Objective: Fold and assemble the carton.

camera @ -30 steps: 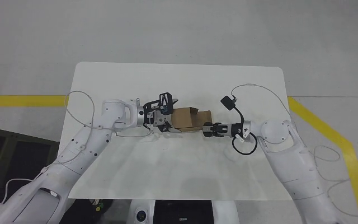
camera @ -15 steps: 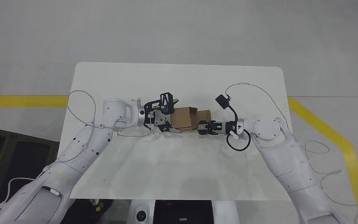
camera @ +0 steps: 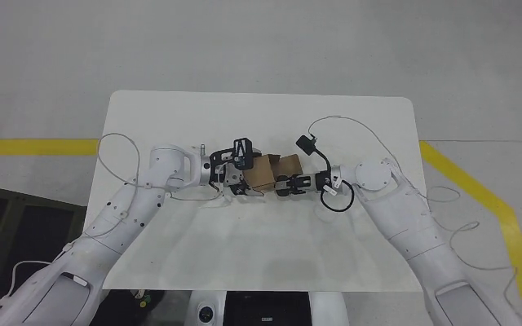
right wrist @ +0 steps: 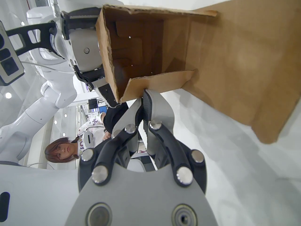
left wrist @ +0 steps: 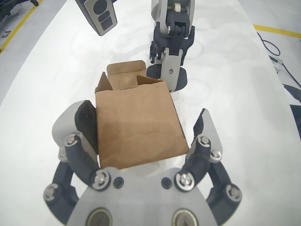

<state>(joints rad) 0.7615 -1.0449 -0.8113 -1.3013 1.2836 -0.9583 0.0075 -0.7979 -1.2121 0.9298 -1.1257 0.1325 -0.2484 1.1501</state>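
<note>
From the top view, the brown cardboard carton [camera: 263, 172] was held above the white table [camera: 326, 244] between the 2 pincers. The left wrist view added that the left pincer [left wrist: 144, 112] was released: its 2 metal fingers with rough black pads spread to either side of the box's smooth flat panel, 1 pad [left wrist: 85, 123] touching a wall and the other just clear. The right wrist view looked into the carton's open, square mouth with its ragged cut edges, where the right pincer [right wrist: 144, 96] was clenched, its tips gripping a side flap's edge and a broad flap spread out beside them.
</note>
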